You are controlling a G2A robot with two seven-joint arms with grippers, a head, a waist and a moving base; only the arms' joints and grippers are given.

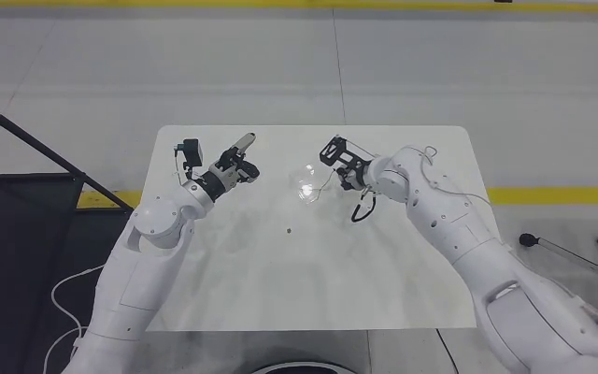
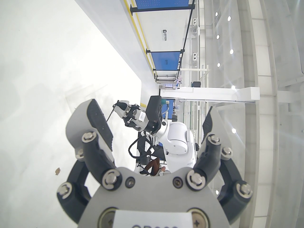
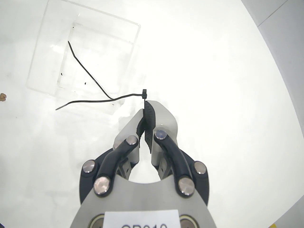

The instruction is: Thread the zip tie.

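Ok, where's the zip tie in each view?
Top view: zip tie, a faint thin line between the right gripper and the clear box.
Left wrist view: thin line hanging from the far right gripper.
Right wrist view: head at the shut fingers, strap reaching over the clear box.
Shared landmark: the right gripper holding it.

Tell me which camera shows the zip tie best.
Right wrist view: the zip tie is held near its head in the right gripper, strap trailing over the clear box. Left wrist view shows a thin dark line far off; top view, barely a trace.
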